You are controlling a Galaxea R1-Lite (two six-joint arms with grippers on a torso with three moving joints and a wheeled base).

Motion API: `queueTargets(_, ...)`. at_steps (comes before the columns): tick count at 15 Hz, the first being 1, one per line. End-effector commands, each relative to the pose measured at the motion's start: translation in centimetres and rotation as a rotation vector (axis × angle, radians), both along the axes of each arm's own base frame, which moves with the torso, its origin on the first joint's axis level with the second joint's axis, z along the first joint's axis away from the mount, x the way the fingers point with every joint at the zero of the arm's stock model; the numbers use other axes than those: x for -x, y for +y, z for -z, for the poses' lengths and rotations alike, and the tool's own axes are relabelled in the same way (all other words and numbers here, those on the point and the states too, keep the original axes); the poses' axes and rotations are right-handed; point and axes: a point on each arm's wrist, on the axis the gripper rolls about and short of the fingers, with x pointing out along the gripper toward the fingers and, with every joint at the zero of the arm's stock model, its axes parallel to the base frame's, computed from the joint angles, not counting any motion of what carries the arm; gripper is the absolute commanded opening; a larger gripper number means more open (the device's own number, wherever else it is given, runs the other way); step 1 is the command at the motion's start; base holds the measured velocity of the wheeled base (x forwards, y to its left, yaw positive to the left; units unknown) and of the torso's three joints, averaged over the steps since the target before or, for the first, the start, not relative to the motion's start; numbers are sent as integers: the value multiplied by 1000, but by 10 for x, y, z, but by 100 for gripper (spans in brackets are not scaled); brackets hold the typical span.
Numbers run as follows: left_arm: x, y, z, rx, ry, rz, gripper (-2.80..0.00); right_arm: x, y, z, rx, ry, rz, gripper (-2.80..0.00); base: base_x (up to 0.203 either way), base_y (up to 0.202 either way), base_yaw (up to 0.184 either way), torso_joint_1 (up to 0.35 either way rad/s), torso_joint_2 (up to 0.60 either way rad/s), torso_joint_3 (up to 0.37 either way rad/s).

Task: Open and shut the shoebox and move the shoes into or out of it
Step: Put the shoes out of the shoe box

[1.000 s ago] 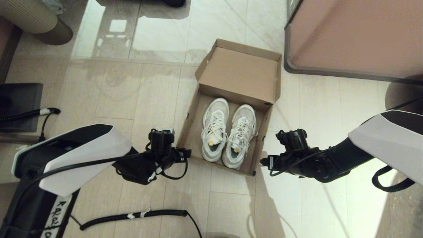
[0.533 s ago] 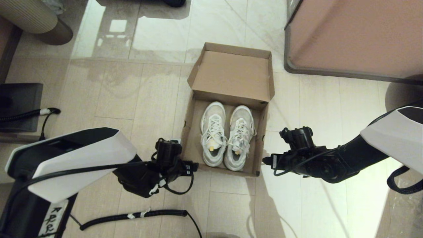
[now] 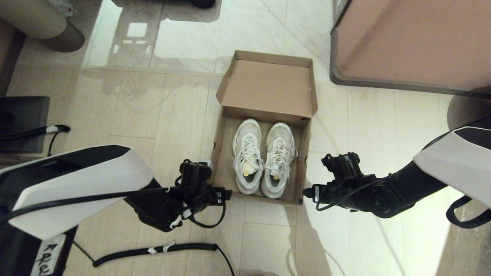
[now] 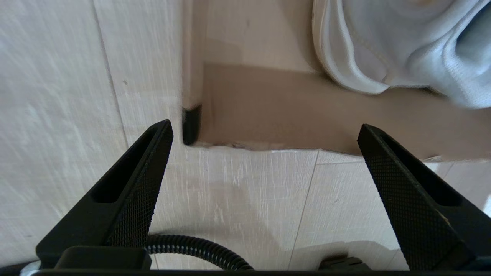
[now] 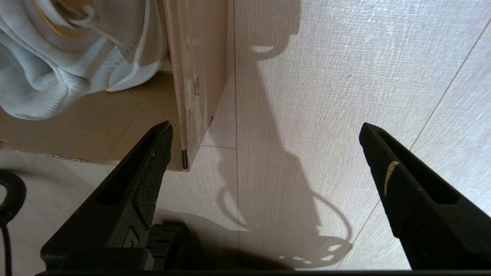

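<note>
Left wrist view: the left gripper (image 4: pixel 264 130) has its fingers (image 4: pixel 138 191) spread wide with nothing between them, poised over the tiled floor (image 4: pixel 238 199) just outside the near left corner of the shoebox (image 4: pixel 268 103), where a strip of dark tape (image 4: pixel 190 124) wraps the edge. The right gripper (image 5: pixel 264 130) is likewise wide apart and empty, one finger close beside the box's near right corner, not clearly touching it.

From the head camera, both grippers flank the near end of the shoebox (image 3: pixel 218 153), left gripper (image 3: pixel 226 193) and right gripper (image 3: pixel 307 191) each just beside a corner. The box sits on the floor with its hinged lid (image 3: pixel 268 86) thrown back on the far side, and the shoes (image 3: pixel 264 157), a pair of white lace-up sneakers, lie side by side inside, toes toward the lid.

The sneakers look light but bulky, with soft padded collars and stiff thick soles; the heel collar or the laced tongue seems the surest place to pinch. The cardboard walls are thin and would likely buckle or slide if pressed.
</note>
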Motion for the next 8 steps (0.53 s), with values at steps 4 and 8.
queueTargets(4, 3, 5, -14, 1, -16, -7, 0, -4, 8, 4, 2, -4, -18, 0, 0, 0, 0, 0, 0, 0)
queueTargets(8, -16, 12, -4, -3, -15, -37, 0, -10, 21, 22, 20, 23, -37, 0, 0, 0, 0, 0, 0, 0)
